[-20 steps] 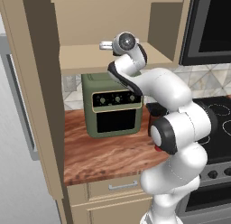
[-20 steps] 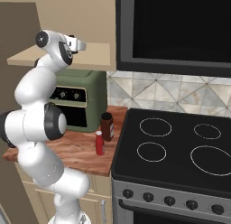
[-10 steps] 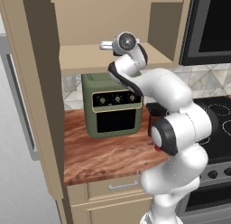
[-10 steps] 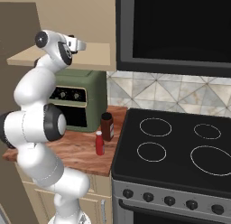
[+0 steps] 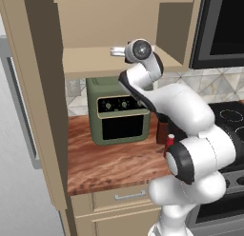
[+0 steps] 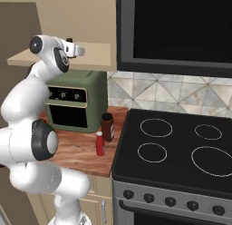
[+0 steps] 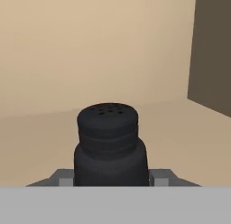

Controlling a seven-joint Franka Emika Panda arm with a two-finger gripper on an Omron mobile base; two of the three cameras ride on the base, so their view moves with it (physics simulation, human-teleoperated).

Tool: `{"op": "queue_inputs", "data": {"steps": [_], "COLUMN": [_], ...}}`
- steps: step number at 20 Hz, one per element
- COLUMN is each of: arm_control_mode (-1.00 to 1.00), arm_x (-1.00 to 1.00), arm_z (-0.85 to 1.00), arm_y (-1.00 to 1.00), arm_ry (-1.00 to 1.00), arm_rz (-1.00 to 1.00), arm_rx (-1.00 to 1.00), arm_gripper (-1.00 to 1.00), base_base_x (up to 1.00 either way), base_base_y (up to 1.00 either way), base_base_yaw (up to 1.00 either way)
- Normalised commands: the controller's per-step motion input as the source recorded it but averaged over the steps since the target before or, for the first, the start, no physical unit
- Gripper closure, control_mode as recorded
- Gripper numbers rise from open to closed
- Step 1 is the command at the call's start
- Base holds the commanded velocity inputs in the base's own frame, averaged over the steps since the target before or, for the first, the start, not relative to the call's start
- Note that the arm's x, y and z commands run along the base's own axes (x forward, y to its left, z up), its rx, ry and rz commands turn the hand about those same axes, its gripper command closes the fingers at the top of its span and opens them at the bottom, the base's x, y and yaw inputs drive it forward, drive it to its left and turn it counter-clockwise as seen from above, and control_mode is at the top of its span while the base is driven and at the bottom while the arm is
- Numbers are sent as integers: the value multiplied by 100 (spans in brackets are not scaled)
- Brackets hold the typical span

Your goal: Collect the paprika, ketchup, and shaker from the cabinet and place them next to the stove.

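Observation:
The black shaker (image 7: 110, 146) is held off the cabinet (image 5: 90, 59) shelf, seen close up in the hand view. My gripper (image 7: 112, 178) is shut on it, one finger against each side of its base. From the base views the gripper (image 5: 114, 51) reaches into the cabinet above the toaster oven, and its end (image 6: 81, 51) sits over the shelf edge (image 6: 97, 56). The paprika (image 6: 107, 127) and the ketchup (image 6: 99, 144) stand on the wooden counter, just left of the stove (image 6: 181, 147). From the left base view the paprika (image 5: 162, 130) and ketchup (image 5: 169, 141) are partly hidden behind my arm.
An olive-green toaster oven (image 5: 119, 111) sits on the counter under the cabinet. A dark microwave (image 6: 176, 29) hangs above the stove. The cabinet's right inner wall (image 7: 212, 51) is close beside the shaker. A drawer front (image 5: 124, 197) lies below the counter edge.

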Motion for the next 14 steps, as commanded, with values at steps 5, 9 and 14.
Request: {"op": "queue_inputs", "data": {"steps": [5,9,14], "arm_control_mode": [-100,-100,-100], "arm_x": [-75,-62,-51], "arm_z": [-6,0,-4], "arm_y": [-35,-40,-41], "arm_ry": [0,0,0], "arm_rz": [1,9,14], "arm_rx": [4,3,3], "arm_gripper": [100,100,100], "base_base_x": [0,0,0], "base_base_y": [0,0,0], "base_base_yaw": [0,0,0]}}
